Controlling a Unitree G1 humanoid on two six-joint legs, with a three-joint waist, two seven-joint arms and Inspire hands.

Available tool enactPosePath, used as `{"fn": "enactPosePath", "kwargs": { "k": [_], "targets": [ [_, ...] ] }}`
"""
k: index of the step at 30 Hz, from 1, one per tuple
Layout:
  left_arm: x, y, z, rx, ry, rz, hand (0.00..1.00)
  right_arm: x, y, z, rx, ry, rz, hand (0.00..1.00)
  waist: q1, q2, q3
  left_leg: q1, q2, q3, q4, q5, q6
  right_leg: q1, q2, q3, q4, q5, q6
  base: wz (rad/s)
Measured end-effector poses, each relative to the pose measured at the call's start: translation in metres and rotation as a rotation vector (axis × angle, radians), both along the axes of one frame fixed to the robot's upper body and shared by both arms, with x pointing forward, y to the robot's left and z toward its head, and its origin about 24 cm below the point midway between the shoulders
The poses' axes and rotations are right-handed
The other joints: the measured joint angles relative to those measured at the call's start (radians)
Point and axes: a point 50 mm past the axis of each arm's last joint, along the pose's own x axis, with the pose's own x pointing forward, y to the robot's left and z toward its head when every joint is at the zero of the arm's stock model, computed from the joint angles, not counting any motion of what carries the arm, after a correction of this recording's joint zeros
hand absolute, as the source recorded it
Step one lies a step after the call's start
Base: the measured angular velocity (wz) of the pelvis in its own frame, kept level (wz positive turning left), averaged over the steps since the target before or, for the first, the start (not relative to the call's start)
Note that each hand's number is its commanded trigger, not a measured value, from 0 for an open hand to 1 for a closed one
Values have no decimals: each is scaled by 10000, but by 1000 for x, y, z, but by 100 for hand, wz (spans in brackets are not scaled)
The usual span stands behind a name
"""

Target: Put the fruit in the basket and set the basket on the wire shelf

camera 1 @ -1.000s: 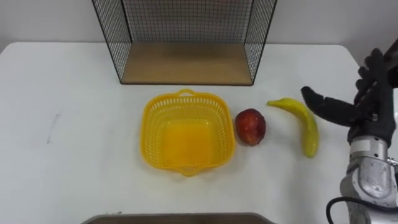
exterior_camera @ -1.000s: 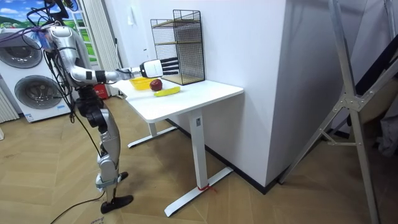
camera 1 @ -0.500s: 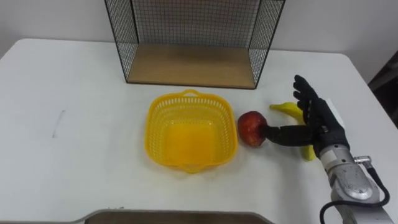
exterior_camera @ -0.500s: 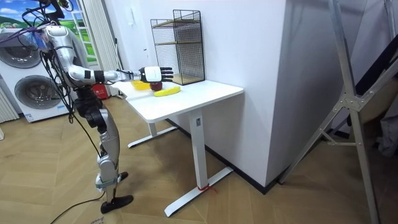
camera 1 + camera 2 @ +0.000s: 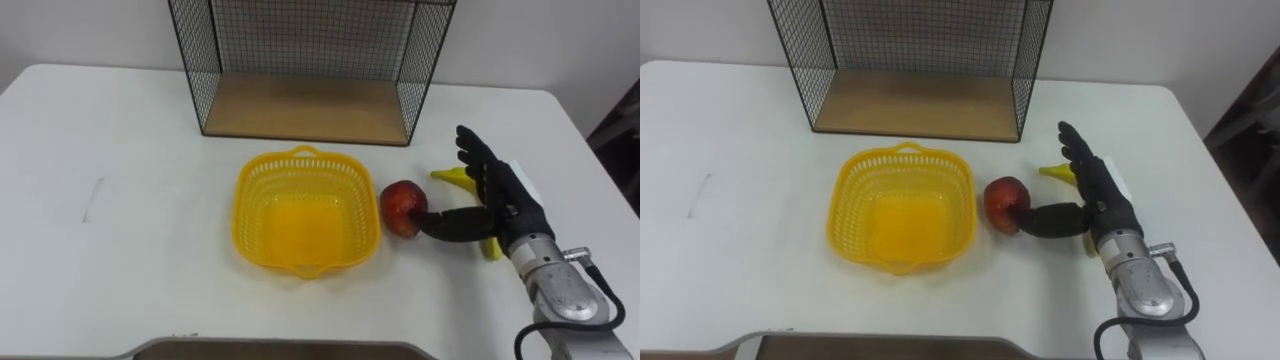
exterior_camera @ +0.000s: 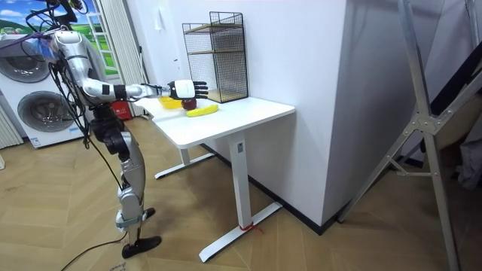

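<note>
Now the right hand [image 5: 508, 198], fingers spread, touches the apple [image 5: 400, 206] on the white table [image 5: 130, 260].

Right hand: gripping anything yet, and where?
Nothing held. The right hand is open, thumb against the round red apple's right side, fingers straight.

table [image 5: 120, 130]: white top, bearing everything below
basket [image 5: 243, 200]: yellow, perforated, upright near the table's middle
wire shelf [image 5: 305, 105]: black mesh with a wooden floor, directly behind the basket, apart from it
apple [image 5: 400, 205]: red, just right of the basket
banana [image 5: 450, 176]: right of the basket, beyond the apple, partly hidden
mark [image 5: 92, 198]: faint grey streak, well left of the basket
</note>
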Motion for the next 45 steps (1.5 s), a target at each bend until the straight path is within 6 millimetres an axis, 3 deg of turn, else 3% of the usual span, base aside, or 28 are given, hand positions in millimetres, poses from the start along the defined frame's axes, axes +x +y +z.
{"fn": "enactPosePath", "kwargs": {
  "k": [17,28,34,45],
  "targets": [
    [-1,0,0,-224,105,35,0,0,2,-1,-6,153,453,0,51,-31,1,-32,0,-41,40,-2,0,86,1,-59,1,2,-2,0],
    [-2,-1,0,-240,117,25,0,-1,4,-3,-271,515,879,0,259,82,23,-1,0,-76,92,-5,1,115,1,-75,7,2,-3,0],
    [1,-1,1,-282,12,-20,0,-1,3,-3,-335,573,1038,0,293,43,7,-4,0,-87,95,-5,1,121,1,-93,7,4,-5,0],
    [6,0,2,-272,-115,-264,0,-1,-3,-2,-1466,742,1281,0,332,-40,50,-33,-1,-133,89,-5,1,100,0,-187,6,6,-6,1]
  ]
}}
